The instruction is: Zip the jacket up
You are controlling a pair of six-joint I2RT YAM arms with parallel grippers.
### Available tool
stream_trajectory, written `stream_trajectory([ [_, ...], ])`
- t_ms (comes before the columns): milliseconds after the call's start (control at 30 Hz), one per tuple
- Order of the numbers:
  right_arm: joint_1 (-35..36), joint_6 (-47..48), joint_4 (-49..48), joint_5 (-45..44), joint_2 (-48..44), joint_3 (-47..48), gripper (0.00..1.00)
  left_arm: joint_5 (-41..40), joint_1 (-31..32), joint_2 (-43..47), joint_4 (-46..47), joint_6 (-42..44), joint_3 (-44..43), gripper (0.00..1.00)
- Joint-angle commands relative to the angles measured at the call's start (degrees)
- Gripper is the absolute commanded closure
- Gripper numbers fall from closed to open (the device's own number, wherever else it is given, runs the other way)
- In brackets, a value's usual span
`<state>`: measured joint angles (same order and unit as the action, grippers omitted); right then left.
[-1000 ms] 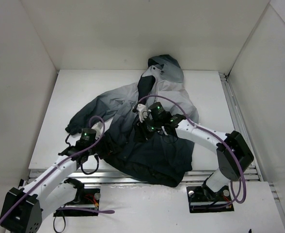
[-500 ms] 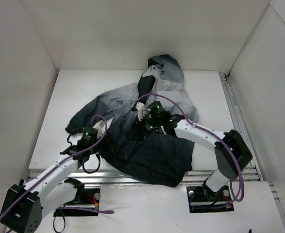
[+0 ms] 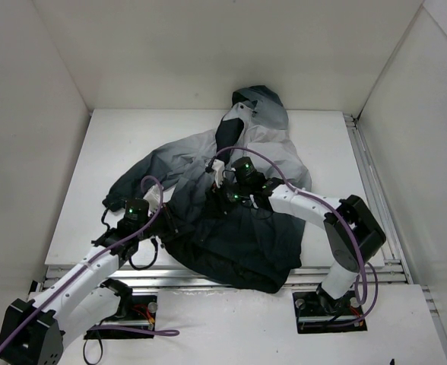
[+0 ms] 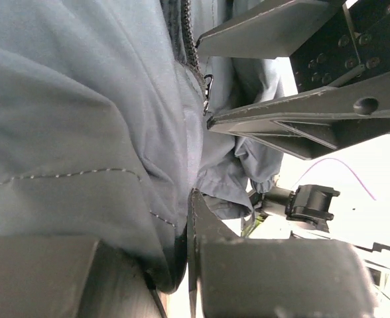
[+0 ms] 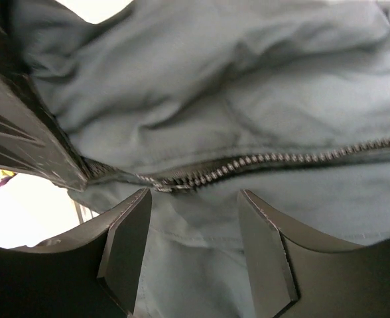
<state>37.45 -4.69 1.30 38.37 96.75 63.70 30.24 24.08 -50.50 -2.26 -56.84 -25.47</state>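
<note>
The jacket [image 3: 242,148] lies crumpled on the white table, light grey at the shoulders and dark charcoal toward the hem [image 3: 246,262]. My left gripper [image 3: 165,225] is at the jacket's lower left edge and is shut on a fold of the dark fabric [image 4: 115,199]. In its wrist view the jaws [image 4: 183,238] pinch the cloth. My right gripper [image 3: 222,199] hovers over the middle of the jacket, open. In the right wrist view the zipper [image 5: 268,159] runs across just beyond its fingertips [image 5: 195,199]. The slider [image 5: 165,187] is near the left finger. Nothing is between the fingers but fabric.
White walls enclose the table [image 3: 117,137] on three sides. A metal rail [image 3: 364,167] runs along its right edge. The hood [image 3: 260,103] rests against the back wall. A sleeve [image 3: 128,186] stretches to the left. Purple cables loop over both arms.
My left gripper has closed on the jacket's fabric and shifted slightly toward the jacket. The right gripper has opened a little wider and moved a bit left over the zipper.
</note>
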Motion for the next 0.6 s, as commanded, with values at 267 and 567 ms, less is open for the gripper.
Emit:
stream_trajectory([
  [267, -0.6, -1.7, -7.9, 7.0, -0.2, 0.2, 0.58, 1.8, 0.4, 0.4, 6.6, -1.9, -0.5, 1.0],
  [567, -0.9, -1.4, -7.8, 5.9, -1.6, -2.3, 0.69, 1.8, 0.4, 0.8, 7.2, -2.1, 0.0, 1.0],
])
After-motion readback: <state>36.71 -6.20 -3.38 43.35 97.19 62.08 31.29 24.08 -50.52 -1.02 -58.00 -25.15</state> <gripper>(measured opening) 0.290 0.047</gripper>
